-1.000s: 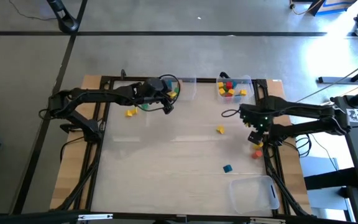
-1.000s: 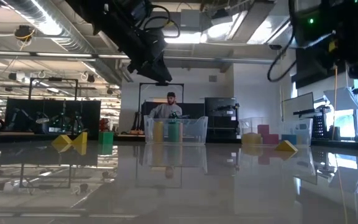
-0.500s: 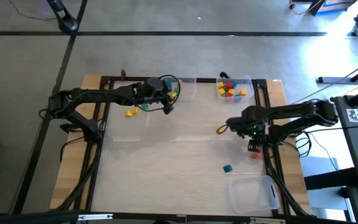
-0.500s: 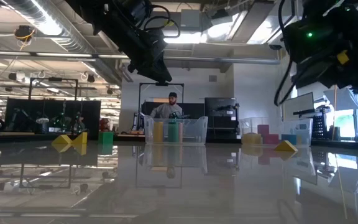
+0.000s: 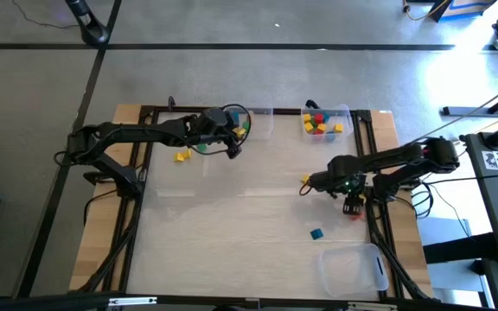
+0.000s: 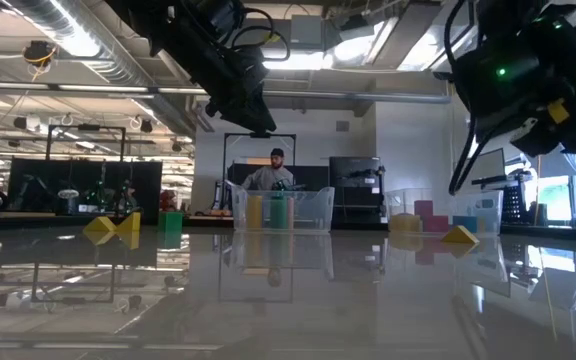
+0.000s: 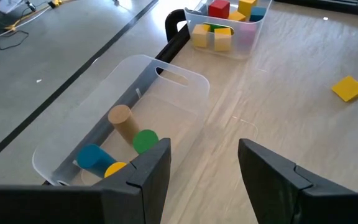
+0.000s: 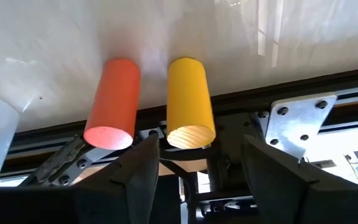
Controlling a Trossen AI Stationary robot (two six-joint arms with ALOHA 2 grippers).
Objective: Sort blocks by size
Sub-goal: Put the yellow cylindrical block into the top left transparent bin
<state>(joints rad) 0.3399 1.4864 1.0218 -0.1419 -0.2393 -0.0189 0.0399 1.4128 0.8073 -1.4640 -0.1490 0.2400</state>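
Note:
My right gripper [image 5: 350, 205] is open and low over the table's right edge. In its wrist view [image 8: 194, 180] an orange cylinder block [image 8: 112, 102] and a yellow cylinder block [image 8: 188, 99] lie on their sides just beyond the fingertips, the yellow one in line with the gap. Neither is touched. A yellow block [image 5: 304, 180] lies on the table beside the right arm. My left gripper [image 5: 232, 147] is open and empty at the far left, above the table next to a clear bin [image 7: 166, 74] that holds tan, green, blue and yellow blocks.
A second clear bin [image 5: 325, 123] with several coloured blocks stands at the far edge. A yellow block [image 5: 181, 156] and a green block [image 5: 201, 149] lie near the left gripper. A blue block [image 5: 316, 233] lies near an empty clear bin [image 5: 351, 268] at the near right corner.
My right arm has turned its gripper. Its gripper has gone down and a little toward the near edge, closing in on the orange and yellow cylinders at the right edge. The blocks have stayed in place.

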